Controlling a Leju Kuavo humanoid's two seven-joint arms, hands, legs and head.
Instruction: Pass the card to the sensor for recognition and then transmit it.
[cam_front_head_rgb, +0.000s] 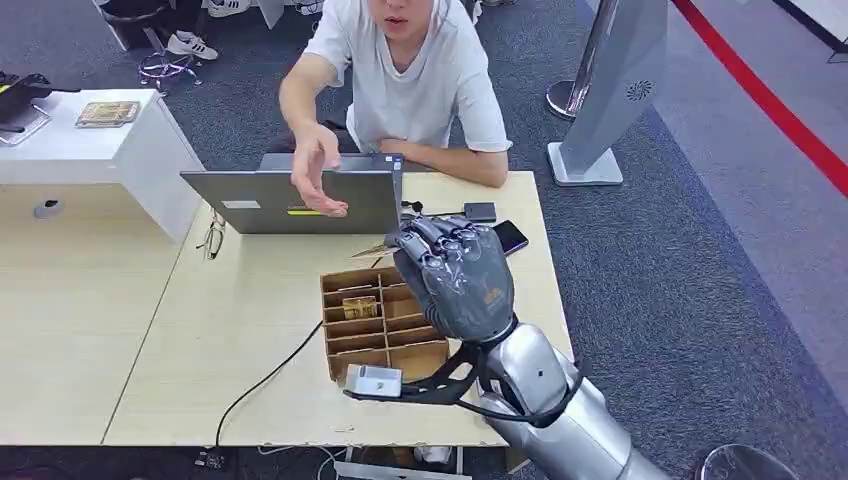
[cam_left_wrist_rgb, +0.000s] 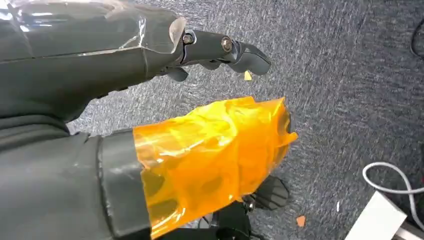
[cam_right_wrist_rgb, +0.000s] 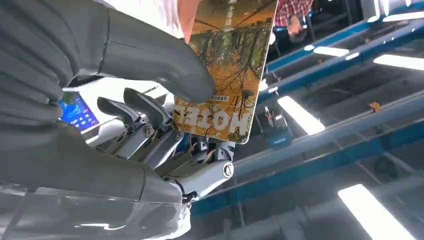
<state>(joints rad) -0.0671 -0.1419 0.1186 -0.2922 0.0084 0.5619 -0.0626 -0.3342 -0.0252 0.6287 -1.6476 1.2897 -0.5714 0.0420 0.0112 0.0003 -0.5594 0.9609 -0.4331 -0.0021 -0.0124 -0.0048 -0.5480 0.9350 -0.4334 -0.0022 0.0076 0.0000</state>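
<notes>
Pinching the glossy orange-printed hotel key card (cam_right_wrist_rgb: 227, 70) between thick grey thumb and dark fingers (cam_right_wrist_rgb: 145, 112), the right hand (cam_front_head_rgb: 458, 280) lifts it toward the person's open hand (cam_front_head_rgb: 318, 175), presumably for handover. Its long axis projects beyond the fingertips. The left hand (cam_left_wrist_rgb: 150, 130) holds nothing, its fingers apart.

Even, bright overhead light on the worktop (cam_front_head_rgb: 120, 330), shadows soft; ceiling light strips (cam_right_wrist_rgb: 372, 212) flare white in the right wrist view (background there blurred).
</notes>
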